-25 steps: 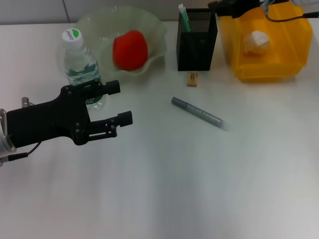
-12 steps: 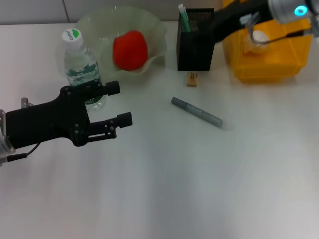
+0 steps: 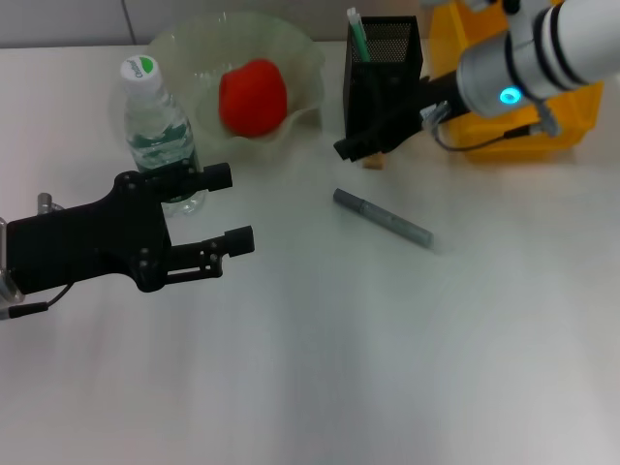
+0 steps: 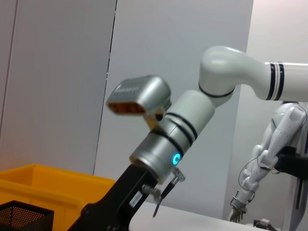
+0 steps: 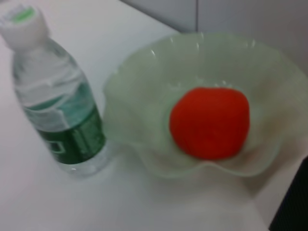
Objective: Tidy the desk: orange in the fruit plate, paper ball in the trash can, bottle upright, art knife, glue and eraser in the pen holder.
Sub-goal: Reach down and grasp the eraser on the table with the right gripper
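Here the right gripper (image 3: 356, 147) reaches in from the far right side of the white desk (image 3: 387, 339), its black end low in front of the black mesh pen holder (image 3: 383, 77) and just over the small tan eraser (image 3: 374, 157), which lies on the desk at the holder's foot; whether its fingers are apart or together cannot be told from any view. A green-and-white glue stick (image 3: 356, 34) stands inside the pen holder, leaning at its near-left corner. The grey art knife (image 3: 383, 217) lies flat on the desk nearer the robot, angled, well apart from the holder and touching nothing. Behind the right arm sits the yellow trash can (image 3: 523, 136); what is inside it is hidden by the arm. On the far left, the orange (image 3: 252, 95) rests in the pale green, wavy-rimmed fruit plate (image 3: 300, 58), and the right wrist view shows it sitting in the middle of the dish. The water bottle (image 3: 155, 126) stands upright just beside the plate, its white cap with a green spot on top and its green label facing out. The left gripper (image 3: 229, 207) hovers over the desk in front of the bottle, its two black fingers spread apart and holding nothing, the farther one overlapping the bottle's base in the head view.
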`<state>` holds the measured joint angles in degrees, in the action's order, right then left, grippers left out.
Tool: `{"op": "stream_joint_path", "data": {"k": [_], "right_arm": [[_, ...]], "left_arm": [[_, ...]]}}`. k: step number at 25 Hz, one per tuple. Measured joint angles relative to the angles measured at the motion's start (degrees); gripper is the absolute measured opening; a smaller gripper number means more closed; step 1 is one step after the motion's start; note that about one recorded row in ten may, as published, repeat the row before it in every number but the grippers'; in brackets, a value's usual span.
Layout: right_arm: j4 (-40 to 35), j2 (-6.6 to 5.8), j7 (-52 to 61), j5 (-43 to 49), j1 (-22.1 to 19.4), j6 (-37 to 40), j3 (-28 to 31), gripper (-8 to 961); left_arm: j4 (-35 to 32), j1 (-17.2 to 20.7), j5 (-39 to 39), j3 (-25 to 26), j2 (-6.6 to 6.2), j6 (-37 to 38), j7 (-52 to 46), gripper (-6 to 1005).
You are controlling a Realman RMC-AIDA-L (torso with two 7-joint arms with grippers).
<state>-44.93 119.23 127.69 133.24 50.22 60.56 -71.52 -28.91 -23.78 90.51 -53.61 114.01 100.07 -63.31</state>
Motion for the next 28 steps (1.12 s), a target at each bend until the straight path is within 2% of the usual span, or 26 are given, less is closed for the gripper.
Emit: {"op": "stream_joint_path", "data": {"k": [2,9,16,28], "right_arm": [[2.3,0.10,1.2,0.0,0.5,-2.7,-1.5,710],[6.6,0.30,4.1,-0.3,1.1,-8.6,-3.5,710],[8.4,0.30,8.8,0.0,1.3,-13.5,-8.5,710],[12.4,0.30,9.5,0.1,2.1,-17.9,-9.6,711]], "left_arm": [[0.0,0.2,0.0,0.0,-0.09,0.2,0.0,797],[-0.2,0.7,0.0,-0.1,-0.28,0.5,0.1,797],[-0.8,1.0,0.0,0.0,-0.28,0.9,0.1,797],[-0.9,0.9,0.0,0.0,-0.35,0.9,0.1,797]]}}
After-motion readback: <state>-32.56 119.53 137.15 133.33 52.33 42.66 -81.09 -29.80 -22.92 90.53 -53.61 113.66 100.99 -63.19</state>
